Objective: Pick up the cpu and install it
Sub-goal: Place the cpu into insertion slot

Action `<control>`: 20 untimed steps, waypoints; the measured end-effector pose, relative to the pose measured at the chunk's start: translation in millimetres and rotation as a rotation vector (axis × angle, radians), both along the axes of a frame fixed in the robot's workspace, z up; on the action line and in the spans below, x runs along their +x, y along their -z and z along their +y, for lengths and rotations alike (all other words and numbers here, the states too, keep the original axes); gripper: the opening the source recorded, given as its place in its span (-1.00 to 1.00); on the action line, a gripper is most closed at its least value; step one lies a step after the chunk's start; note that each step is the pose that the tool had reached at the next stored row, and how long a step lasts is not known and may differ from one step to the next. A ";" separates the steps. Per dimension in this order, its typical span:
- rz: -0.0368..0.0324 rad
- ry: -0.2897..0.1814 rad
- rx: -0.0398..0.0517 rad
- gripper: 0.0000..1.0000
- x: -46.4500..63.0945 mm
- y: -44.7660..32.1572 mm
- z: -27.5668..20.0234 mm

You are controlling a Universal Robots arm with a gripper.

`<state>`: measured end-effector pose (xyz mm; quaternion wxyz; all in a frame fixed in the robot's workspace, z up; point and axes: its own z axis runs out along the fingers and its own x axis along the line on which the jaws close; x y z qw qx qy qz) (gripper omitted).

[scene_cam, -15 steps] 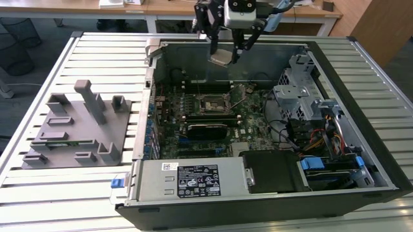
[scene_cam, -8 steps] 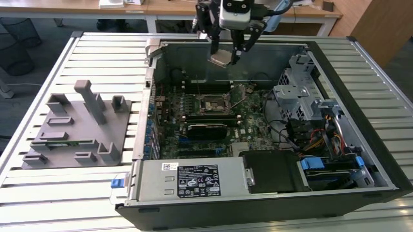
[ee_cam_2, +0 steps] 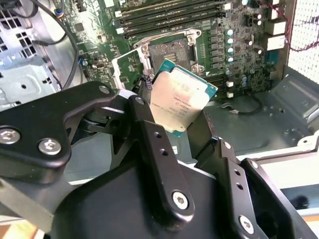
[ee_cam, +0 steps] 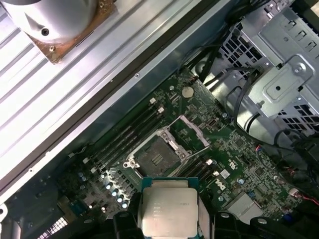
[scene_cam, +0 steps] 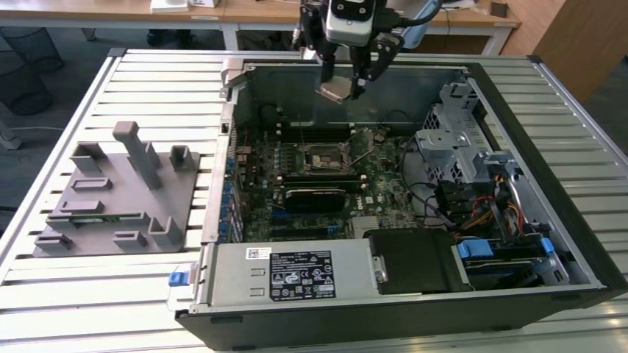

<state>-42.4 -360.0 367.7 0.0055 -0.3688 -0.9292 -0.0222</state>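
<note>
while the claw (ee_cam_2: 174, 117) hovers, cpu (ee_cam_2: 182, 99) pinched between its fingers (ee_cam_2: 154, 139)

Gripper (scene_cam: 340, 88) is hanging fingertips-down below the silver-grey wrist (scene_cam: 351, 18) in the exterior view. Both black fingers (ee_cam_2: 155, 144) are pressing on opp. edges of the cpu (ee_cam_2: 182, 102), holding it tilted betw. the tips, metal top facing both wrist views.

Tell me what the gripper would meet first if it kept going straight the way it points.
Probably the green motherboard near its open metal-framed socket, the silver square cpu in the gripper touching first; depth is unclear.
</note>
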 end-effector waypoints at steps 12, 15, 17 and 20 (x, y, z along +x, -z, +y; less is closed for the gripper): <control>-0.0001 0.119 0.0000 0.07 0.0 2.1 0.0; -0.0002 0.161 0.0001 0.07 0.0 2.8 0.0; -0.0003 0.190 0.0002 0.07 0.0 3.4 0.0; -0.0004 0.234 0.0000 0.07 0.0 4.1 0.1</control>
